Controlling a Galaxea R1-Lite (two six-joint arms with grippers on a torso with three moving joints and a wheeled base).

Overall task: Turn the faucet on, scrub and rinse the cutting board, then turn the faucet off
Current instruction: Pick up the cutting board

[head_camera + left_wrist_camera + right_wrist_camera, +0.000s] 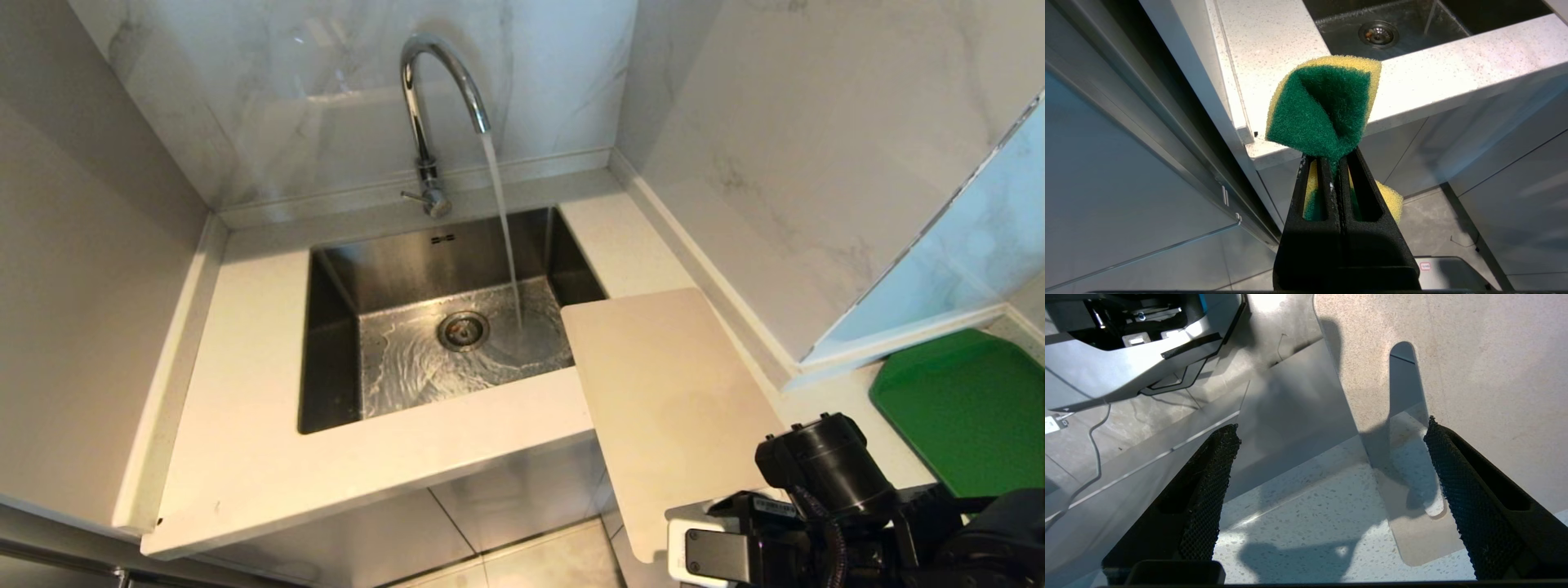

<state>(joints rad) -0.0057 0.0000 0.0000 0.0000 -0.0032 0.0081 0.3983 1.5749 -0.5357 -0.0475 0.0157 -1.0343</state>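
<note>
Here, nearest first:
Right gripper (1331, 457): spread wide, empty, at the lower right of the head view, straddling the cutting board's handle slot, likely lined up to grab that end.
Left gripper (1337, 163): pinched on a sponge (1323, 106), kept ready for scrubbing.
Cutting board (665, 408): centre right, overhanging the counter (245, 392) edge, so its end is reachable.
Sink (335, 327): centre, wet.
Faucet (424, 106): top centre, running for rinsing.

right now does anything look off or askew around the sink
Yes. The cutting board lies right of the sink, its near end jutting past the counter front edge with nothing beneath. The faucet runs into a bare basin.
</note>
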